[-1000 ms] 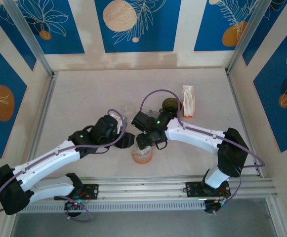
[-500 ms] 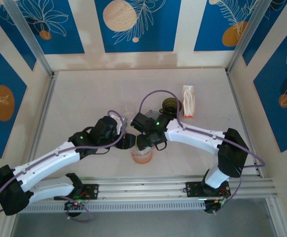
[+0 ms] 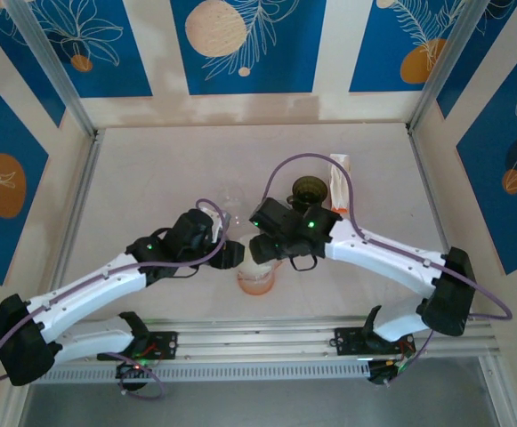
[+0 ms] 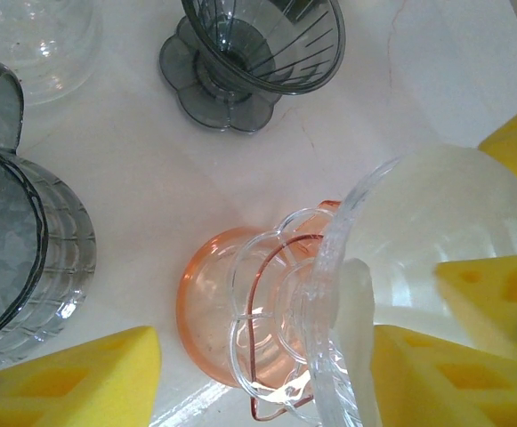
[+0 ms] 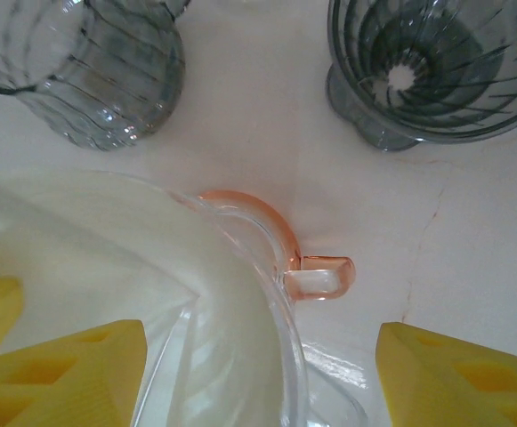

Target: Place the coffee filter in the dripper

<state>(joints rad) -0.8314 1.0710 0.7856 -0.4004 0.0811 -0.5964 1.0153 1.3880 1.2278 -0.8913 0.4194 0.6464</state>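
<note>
A clear glass dripper [image 4: 329, 294] stands on a pink cup [image 3: 256, 283] near the table's front middle. A white coffee filter [image 5: 107, 258] lies inside the dripper's cone, also seen as a white filter [image 4: 445, 222] from the left side. My left gripper [image 4: 267, 365] is open, its yellow fingers [image 4: 71, 374] wide on either side of the cup and dripper base, the left one touching nothing. My right gripper [image 5: 258, 374] hangs open over the dripper's rim, one finger above the filter, the other outside past the pink handle [image 5: 316, 276]. From above, the left gripper [image 3: 230, 253] and right gripper [image 3: 262, 252] meet over the cup.
A dark smoky dripper [image 3: 309, 189] stands behind the cup, with a pack of filters [image 3: 339, 182] to its right. A grey ribbed glass [image 5: 98, 71] and a clear glass [image 3: 233, 197] sit close on the left. Walls enclose the table on three sides.
The right arm's elbow has swung out to the right and its gripper has shifted slightly back over the dripper. The left arm has hardly moved.
</note>
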